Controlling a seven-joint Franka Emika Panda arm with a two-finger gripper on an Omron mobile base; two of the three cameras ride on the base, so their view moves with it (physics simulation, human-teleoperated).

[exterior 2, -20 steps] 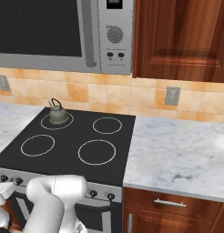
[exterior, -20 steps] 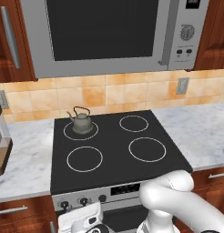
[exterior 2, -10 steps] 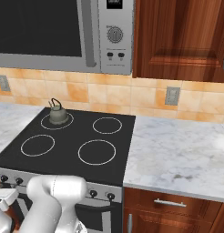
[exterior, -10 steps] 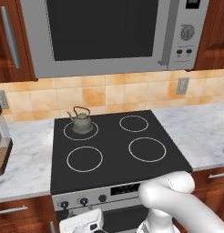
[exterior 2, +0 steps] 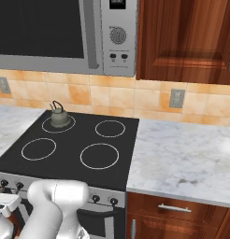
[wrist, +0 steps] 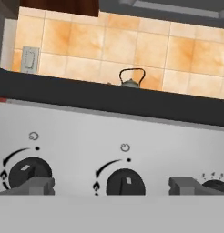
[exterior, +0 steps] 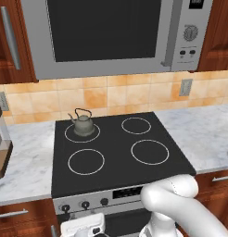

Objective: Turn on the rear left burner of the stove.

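The stove point(exterior: 118, 159) is seen between two marble counters, under a big silver microwave point(exterior: 116, 34). Four white rings are drawn on its black glass. The rear left burner point(exterior: 82, 132) is found at the back, on the left side, and its inside is dark. A small grey kettle point(exterior: 82, 123) is set right on it. The same burner point(exterior 2: 58, 123) and kettle point(exterior 2: 59, 117) are seen from the other side too.

The gripper point(wrist: 111, 185) is held low, close in front of the silver front panel point(wrist: 132, 145). Its two fingers are spread apart, and nothing is pinched between them. The left fingertip point(wrist: 34, 185) is seen just beside the left knob point(wrist: 28, 173). The middle knob point(wrist: 125, 183) is seen in the gap between the two fingers. Whether a knob is touched cannot be told. Above the panel, the kettle point(wrist: 131, 78) is seen against the orange wall tiles point(wrist: 86, 45).
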